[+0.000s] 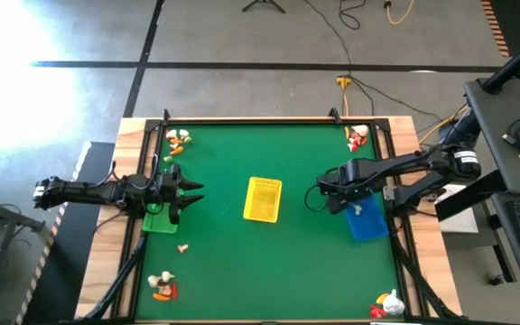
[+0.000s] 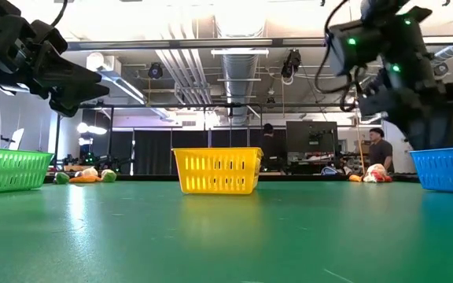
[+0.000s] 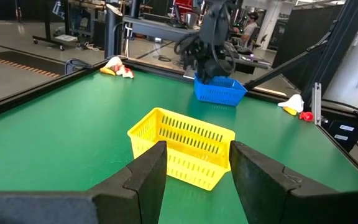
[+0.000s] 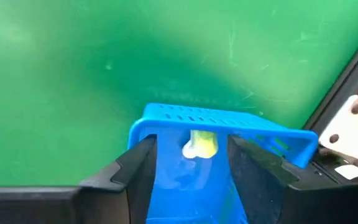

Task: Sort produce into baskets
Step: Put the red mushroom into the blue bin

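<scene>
In the right of the frame, above the blue basket (image 1: pixel 366 219), right pincer (image 4: pixel 191 163) apart, pale piece (image 4: pixel 200 144) inside. Left pincer (image 3: pixel 194 177) apart too. Probably light, slippery; best pinched mid-body.

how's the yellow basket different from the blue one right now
The yellow basket stands alone mid-table with no gripper over it; the blue basket sits by the right edge under the right gripper. The blue one holds a pale piece; the yellow looks empty. Both are perforated rectangular trays of similar size.
</scene>
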Controlling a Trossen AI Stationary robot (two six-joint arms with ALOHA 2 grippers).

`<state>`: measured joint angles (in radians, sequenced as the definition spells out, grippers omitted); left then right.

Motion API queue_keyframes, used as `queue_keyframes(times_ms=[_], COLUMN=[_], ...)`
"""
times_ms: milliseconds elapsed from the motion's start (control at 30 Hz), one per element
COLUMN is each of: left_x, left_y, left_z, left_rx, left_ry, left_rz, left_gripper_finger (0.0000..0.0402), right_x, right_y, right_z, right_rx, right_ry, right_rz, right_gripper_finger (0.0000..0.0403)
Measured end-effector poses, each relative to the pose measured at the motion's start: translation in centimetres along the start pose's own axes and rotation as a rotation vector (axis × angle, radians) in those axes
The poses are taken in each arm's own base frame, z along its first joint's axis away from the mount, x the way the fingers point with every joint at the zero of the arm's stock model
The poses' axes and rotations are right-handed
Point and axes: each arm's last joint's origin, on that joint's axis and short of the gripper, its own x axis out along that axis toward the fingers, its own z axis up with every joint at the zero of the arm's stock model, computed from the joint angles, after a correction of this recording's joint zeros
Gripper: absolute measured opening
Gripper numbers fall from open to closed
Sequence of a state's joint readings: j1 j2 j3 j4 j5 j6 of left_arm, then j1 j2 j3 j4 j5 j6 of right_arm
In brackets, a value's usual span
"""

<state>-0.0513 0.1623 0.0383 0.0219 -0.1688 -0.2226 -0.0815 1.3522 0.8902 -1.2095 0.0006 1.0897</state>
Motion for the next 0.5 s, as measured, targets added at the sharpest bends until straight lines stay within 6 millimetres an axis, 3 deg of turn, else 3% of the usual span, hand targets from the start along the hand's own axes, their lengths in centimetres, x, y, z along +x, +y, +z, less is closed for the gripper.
queue_keyframes(times_ms=[300,500], left_x=[0.0,0.0], left_y=[0.0,0.0], left_z=[0.0,0.0], left_rx=[0.000,0.000], left_ry=[0.000,0.000], left_rz=[0.000,0.000], left_gripper_finger=[0.0158,0.0158], right_x=[-5.1,-6.7], right_y=[0.4,-2.2], right_z=[2.5,6.5], right_rx=[0.196,0.370], right_ry=[-0.152,-0.241], right_rz=[0.101,0.109], right_gripper_finger=[0.0177,0.0173])
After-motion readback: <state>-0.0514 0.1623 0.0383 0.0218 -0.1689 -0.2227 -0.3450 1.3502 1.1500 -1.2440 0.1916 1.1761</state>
